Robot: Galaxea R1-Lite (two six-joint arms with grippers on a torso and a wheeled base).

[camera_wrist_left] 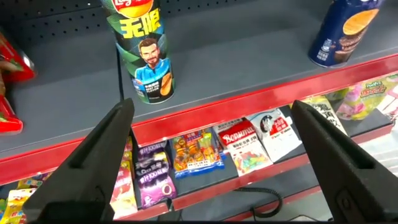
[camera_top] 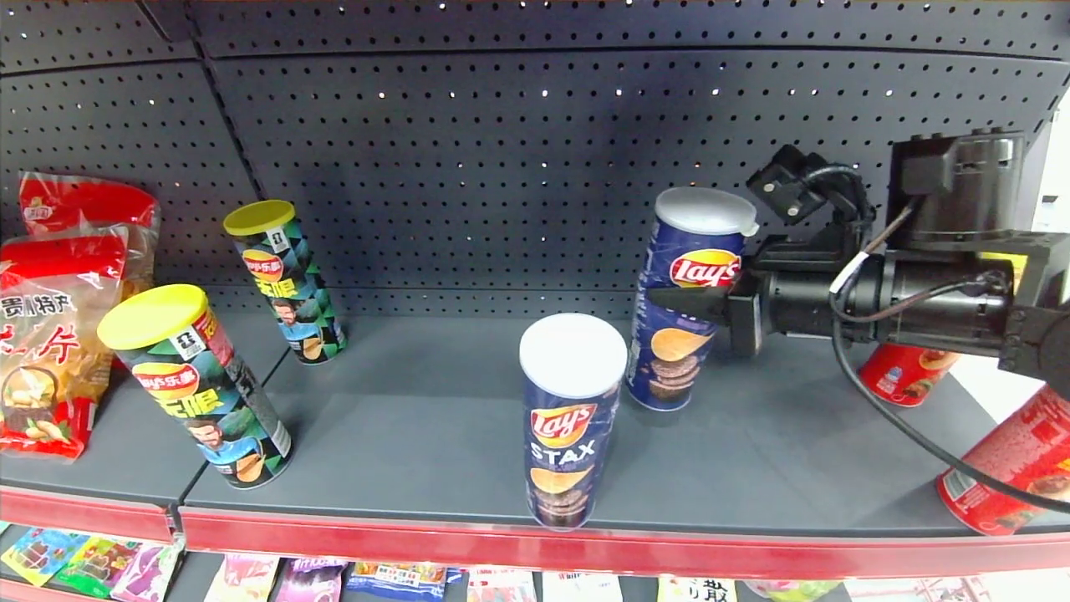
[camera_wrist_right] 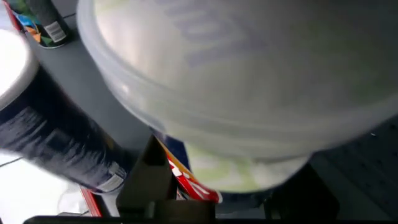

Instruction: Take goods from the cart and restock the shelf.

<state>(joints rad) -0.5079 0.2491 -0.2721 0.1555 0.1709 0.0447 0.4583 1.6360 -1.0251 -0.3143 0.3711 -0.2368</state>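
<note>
Here, the right end effector point(camera_top: 684, 303) clamps the rear blue can point(camera_top: 700, 251); the left end effector point(camera_wrist_left: 212, 106) gapes wide.

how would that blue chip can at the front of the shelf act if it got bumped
The front blue can is tall and narrow on a small base, so a high nudge would likely tip it. It stands close to the shelf's red lip, so it might fall off. Being round, it would probably roll once down.
</note>
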